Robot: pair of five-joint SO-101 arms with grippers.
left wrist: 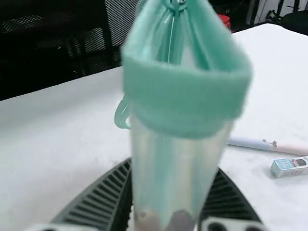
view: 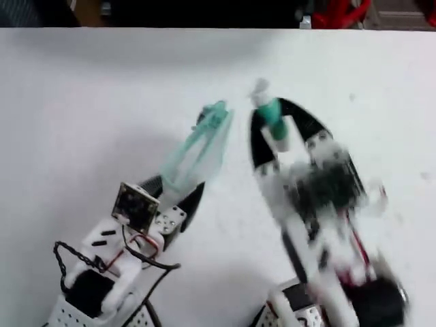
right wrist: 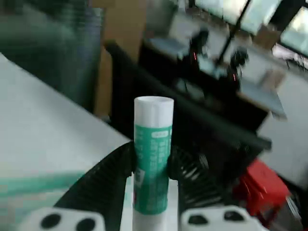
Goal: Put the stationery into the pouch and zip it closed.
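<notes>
Left claw (left wrist: 173, 207) pinched on the clear, teal-banded pouch (left wrist: 185, 96), base hidden between the jaws, zip end pointing away. Right claw (right wrist: 151, 192) clamped around a teal-labelled glue stick (right wrist: 153, 154), lower end cut off, near the pouch's far end. On the table (left wrist: 57, 144) beyond, a pen (left wrist: 269, 144), partly cut off, beside a small box (left wrist: 290, 166).

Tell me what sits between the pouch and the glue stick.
High view: just a strip of bare table and the right gripper's black finger separate pouch from glue stick.
</notes>
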